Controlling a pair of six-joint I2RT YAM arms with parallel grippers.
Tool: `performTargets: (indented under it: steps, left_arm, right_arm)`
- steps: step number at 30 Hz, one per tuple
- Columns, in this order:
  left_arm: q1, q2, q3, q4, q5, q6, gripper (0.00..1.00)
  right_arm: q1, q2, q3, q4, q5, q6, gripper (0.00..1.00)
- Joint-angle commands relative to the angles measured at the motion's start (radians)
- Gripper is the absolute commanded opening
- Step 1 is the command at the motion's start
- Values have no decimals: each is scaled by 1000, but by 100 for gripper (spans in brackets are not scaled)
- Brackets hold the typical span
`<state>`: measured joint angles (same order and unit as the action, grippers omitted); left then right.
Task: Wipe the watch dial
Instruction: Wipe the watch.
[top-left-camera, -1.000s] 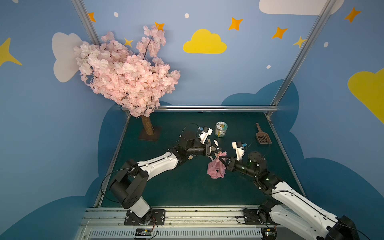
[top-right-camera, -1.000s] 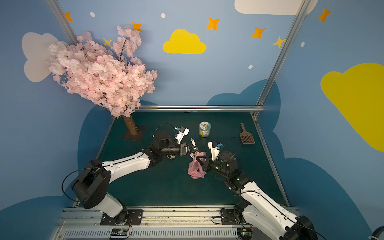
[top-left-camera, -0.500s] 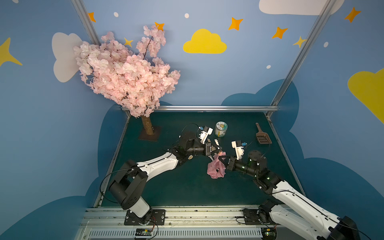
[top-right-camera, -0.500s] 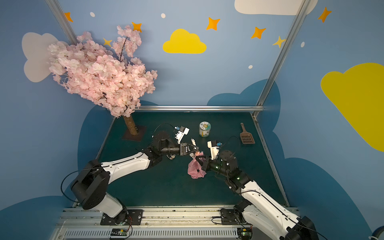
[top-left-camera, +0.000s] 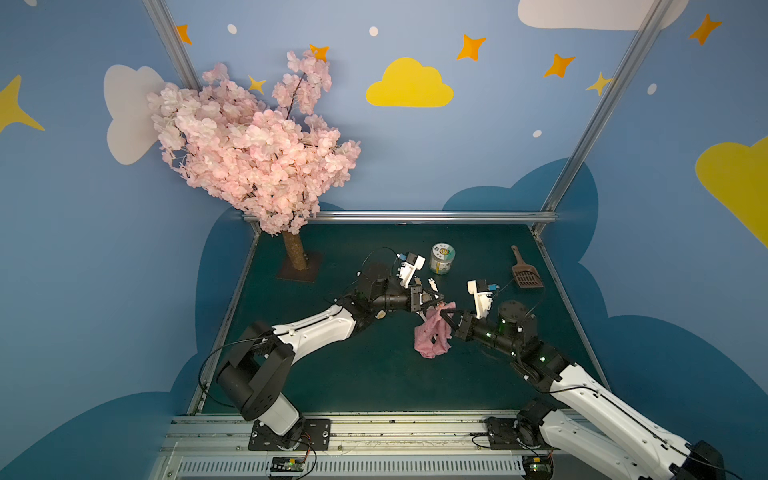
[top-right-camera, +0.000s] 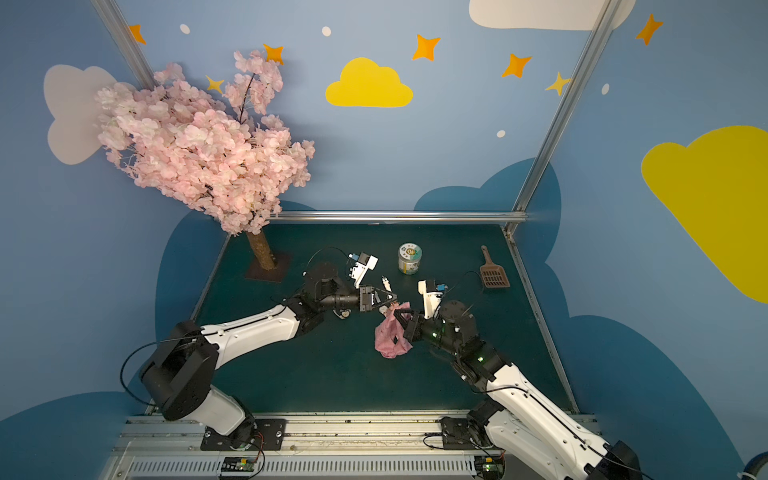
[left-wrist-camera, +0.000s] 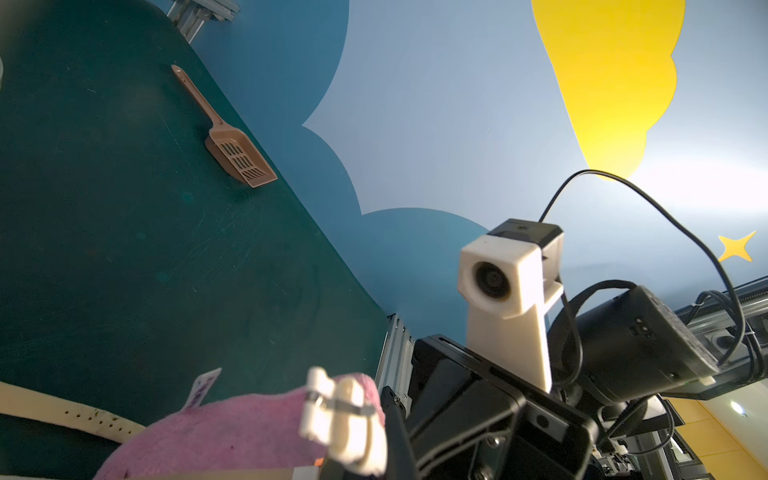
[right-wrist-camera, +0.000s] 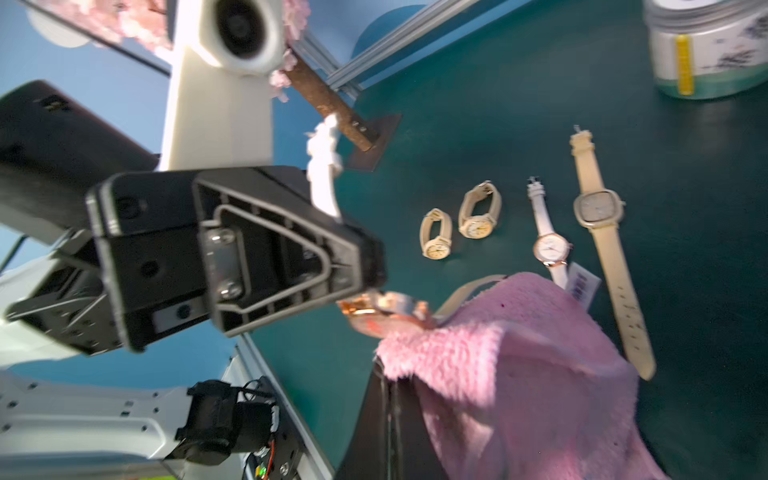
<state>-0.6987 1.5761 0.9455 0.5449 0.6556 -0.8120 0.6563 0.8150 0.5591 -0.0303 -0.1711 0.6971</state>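
In the right wrist view my left gripper (right-wrist-camera: 365, 270) is shut on a watch (right-wrist-camera: 386, 309) with a rose-gold case and a pale strap, held above the green table. My right gripper (right-wrist-camera: 388, 395) is shut on a fluffy pink cloth (right-wrist-camera: 519, 365), whose upper edge presses against the watch case. The dial is seen edge-on and mostly covered by the cloth. In both top views the two grippers (top-left-camera: 434, 301) (top-left-camera: 446, 316) meet tip to tip over mid-table, with the cloth (top-right-camera: 390, 336) hanging down. The watch's strap buckle (left-wrist-camera: 340, 419) shows in front of the cloth in the left wrist view.
Several other watches (right-wrist-camera: 548, 245) lie in a row on the table (top-left-camera: 353, 374) just beyond the cloth. A lidded jar (top-left-camera: 441, 258) and a brown scoop (top-left-camera: 525, 274) stand farther back. A pink blossom tree (top-left-camera: 257, 153) fills the back left corner.
My right gripper has nudged the top of the cloth a little to the right, away from my left gripper. The left arm has barely moved.
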Motion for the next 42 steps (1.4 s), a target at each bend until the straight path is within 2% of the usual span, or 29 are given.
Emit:
performTargets:
  steps: [1, 4, 12, 17, 20, 26, 32, 35, 40, 42]
  left_arm:
    - [-2, -42, 2, -1, 18, 11, 3]
    - [-2, -48, 3, -6, 15, 14, 3]
    - [-2, -44, 0, -6, 10, 16, 3]
    - [-2, -33, -2, -1, 18, 8, 3]
    - [-2, -32, -4, 8, 19, 2, 3]
    - [-2, -55, -7, 7, 13, 5, 3]
    - [-2, -64, -13, 1, 9, 7, 3]
    - [-2, -67, -17, 1, 9, 7, 3]
    - [-1, -60, -14, 2, 9, 5, 3]
    - [-2, -57, -14, 4, 12, 2, 3]
  right_arm:
    - [1, -25, 27, -99, 143, -1, 0]
    - [0, -41, 6, -34, 105, -9, 0]
    - [2, -33, -8, 170, -161, -33, 0]
    - [3, -23, -8, 251, -228, -17, 0]
    - [8, -2, -7, 261, -229, -13, 0]
    - [15, 19, 29, -16, 20, -13, 0]
    - [15, 22, -1, -77, 96, 15, 0]
    - [15, 1, -5, -30, 22, -3, 0]
    - [15, -39, -10, 153, -171, -35, 0]
    - [16, -45, -13, 207, -192, -31, 0]
